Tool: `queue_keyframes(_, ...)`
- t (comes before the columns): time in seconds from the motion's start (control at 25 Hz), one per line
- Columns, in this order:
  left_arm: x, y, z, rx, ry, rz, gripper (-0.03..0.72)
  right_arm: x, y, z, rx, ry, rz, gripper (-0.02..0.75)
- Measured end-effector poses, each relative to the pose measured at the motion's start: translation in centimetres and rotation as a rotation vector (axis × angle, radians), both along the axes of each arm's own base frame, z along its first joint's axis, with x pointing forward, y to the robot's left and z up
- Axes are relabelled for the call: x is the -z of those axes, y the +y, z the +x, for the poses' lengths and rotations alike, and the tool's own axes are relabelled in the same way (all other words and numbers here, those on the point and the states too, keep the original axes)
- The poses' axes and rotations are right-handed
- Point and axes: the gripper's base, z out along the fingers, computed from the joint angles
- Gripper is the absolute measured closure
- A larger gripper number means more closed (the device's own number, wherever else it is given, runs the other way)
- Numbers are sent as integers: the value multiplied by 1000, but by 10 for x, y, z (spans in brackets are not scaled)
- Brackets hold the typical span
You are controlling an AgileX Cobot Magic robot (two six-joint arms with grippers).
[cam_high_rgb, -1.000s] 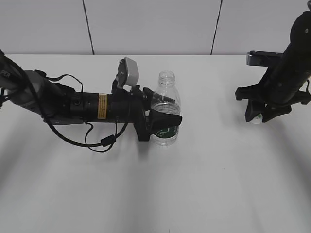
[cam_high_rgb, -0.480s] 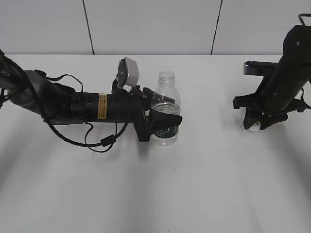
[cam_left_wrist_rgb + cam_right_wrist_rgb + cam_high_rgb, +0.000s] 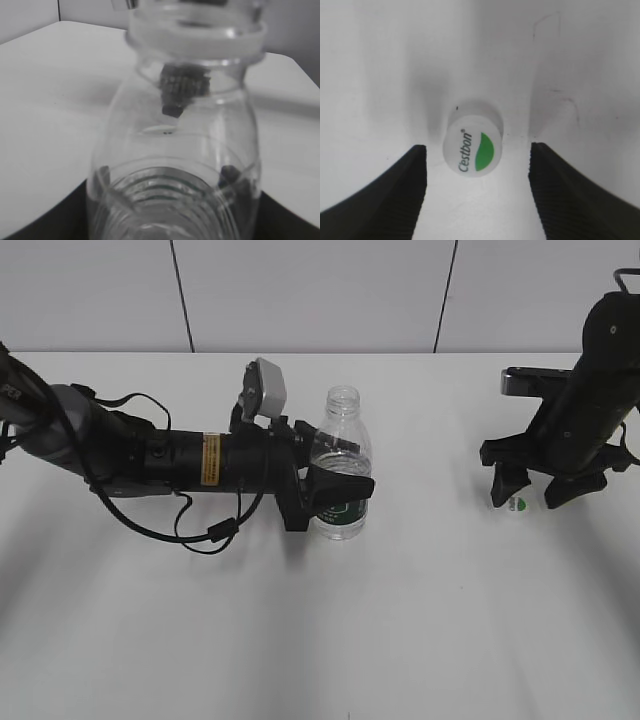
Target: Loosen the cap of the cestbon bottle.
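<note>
Jaws on the right gripper (image 3: 530,486) stand wide apart, holding nothing; we see the cap (image 3: 517,505) sitting on the table (image 3: 430,620) between them, touching neither finger. From the right wrist view the cap (image 3: 472,143) lies nearer the left-hand finger (image 3: 395,195) than the other, top side up, green leaf mark and "C'estbon" lettering legible. Both fingertips flank it with bare table on each side.

Right arm pose: we note the arm comes down steeply from the upper right of the exterior view, wrist pointing at the tabletop, fingers splayed just above the surface.

Left arm pose: it lies nearly level along the table, reaching from the left edge toward the middle. We see the left gripper (image 3: 335,485) closed around the cestbon bottle (image 3: 340,465) at its label band, one finger across the front of the bottle, the other behind it. The bottle stands upright, its mouth open and uncapped. In the left wrist view the cestbon bottle (image 3: 175,150) fills the frame, clear shoulder and neck ring directly ahead between the jaws.

Against the frames before: half a second ago the right fingers were closer together with the cap barely visible between them; now they have spread and the cap sits free on the table. We find the left arm and the bottle unchanged in place over the whole second.
</note>
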Motion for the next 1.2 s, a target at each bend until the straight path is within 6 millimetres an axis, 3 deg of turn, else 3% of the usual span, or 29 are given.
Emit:
queue_keyframes(0.12, 0, 0, 0, 0, 0, 0, 287, 0, 0, 0, 0, 1, 1, 176)
queue_keyframes(0.24, 0, 0, 0, 1, 0, 1, 287, -1, 1, 0, 3, 13, 4, 162)
queue_keyframes(0.48, 0, 0, -1, 16, -2, -1, 285, -31, 2, 7, 0, -34, 19, 159)
queue_keyframes(0.72, -3, -1, -5, 60, 2, -47, 145, -55, 3, 11, -1, -98, 30, 158)
queue_keyframes(0.88, -3, -1, -6, 62, 3, -50, 120, -56, 3, 10, -1, -98, 31, 158)
queue_keyframes(1.04, -19, -2, -6, 70, -15, -57, 118, -56, 3, 10, -1, -96, 30, 158)
queue_keyframes(1.2, -48, -1, -8, 88, -56, -70, 118, -56, 3, 9, -2, -85, 29, 158)
